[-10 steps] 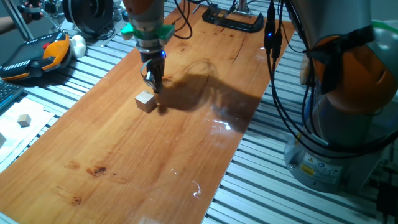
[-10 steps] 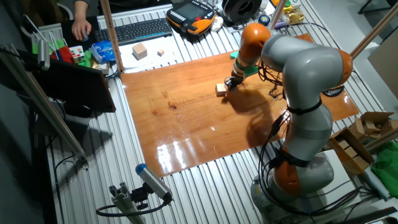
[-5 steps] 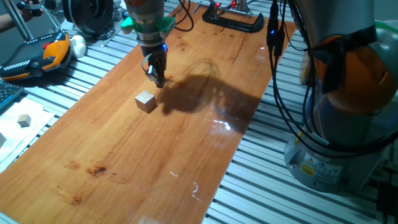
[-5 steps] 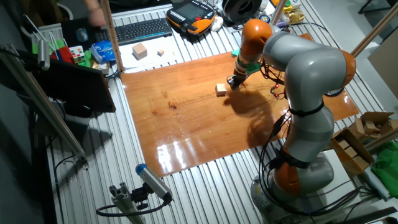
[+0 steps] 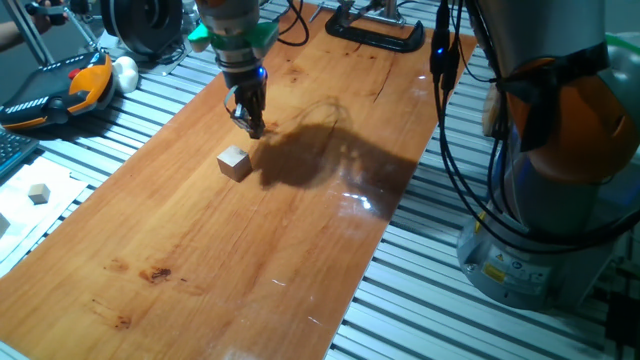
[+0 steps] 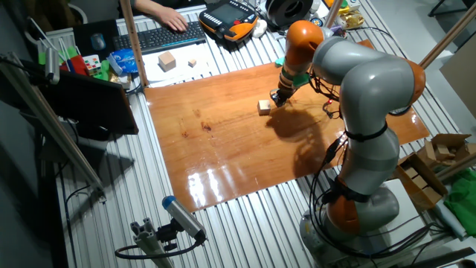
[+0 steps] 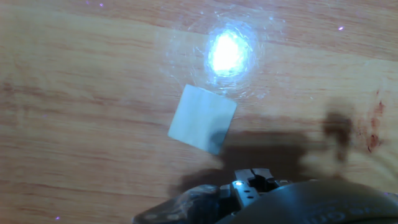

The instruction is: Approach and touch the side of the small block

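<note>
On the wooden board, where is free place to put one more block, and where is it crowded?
The wooden board is bare over its near half, from the small block to the front edge, and on the far side toward the black clamp. It is crowded only where the gripper hangs close beside that block.

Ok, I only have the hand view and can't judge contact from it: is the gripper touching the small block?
Observer: No. In one fixed view the gripper hangs apart from the small block, with bare wooden board between them.
Operator: Any other cube I could confuse it with?
Observer: Yes, a smaller whitish cube sits off the board, far from the gripper.
</note>
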Motion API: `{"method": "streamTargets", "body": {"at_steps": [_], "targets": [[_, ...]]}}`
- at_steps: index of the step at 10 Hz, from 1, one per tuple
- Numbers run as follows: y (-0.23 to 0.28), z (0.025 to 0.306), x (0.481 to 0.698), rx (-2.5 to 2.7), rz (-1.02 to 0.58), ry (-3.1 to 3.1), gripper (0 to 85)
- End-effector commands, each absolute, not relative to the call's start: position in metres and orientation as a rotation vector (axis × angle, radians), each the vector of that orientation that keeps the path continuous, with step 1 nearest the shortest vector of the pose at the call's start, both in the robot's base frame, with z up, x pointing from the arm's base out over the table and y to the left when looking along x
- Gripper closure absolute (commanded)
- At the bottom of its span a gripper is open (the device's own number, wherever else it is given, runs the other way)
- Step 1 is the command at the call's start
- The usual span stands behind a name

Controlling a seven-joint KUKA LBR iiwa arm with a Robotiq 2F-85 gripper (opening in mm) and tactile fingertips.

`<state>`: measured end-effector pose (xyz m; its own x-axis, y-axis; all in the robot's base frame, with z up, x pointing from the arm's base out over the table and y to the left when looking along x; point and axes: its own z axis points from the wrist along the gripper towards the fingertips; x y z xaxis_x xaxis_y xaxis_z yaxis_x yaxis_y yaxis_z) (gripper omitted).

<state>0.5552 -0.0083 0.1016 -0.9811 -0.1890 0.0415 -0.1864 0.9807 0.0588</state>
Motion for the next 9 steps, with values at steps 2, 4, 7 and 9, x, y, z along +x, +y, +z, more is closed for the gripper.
{"method": "streamTargets", "body": {"at_steps": [2, 4, 7, 9], "targets": [[-0.0100, 0.1005, 0.5541, 0.294, -0.074, -3.079, 84.3], [-0.0104, 0.1000, 0.5541, 0.292, -0.059, -3.083, 84.3], [-0.0097, 0.0981, 0.5525, 0.296, -0.064, -3.083, 84.3], [-0.0083, 0.0976, 0.5510, 0.302, -0.071, -3.085, 84.3]]}}
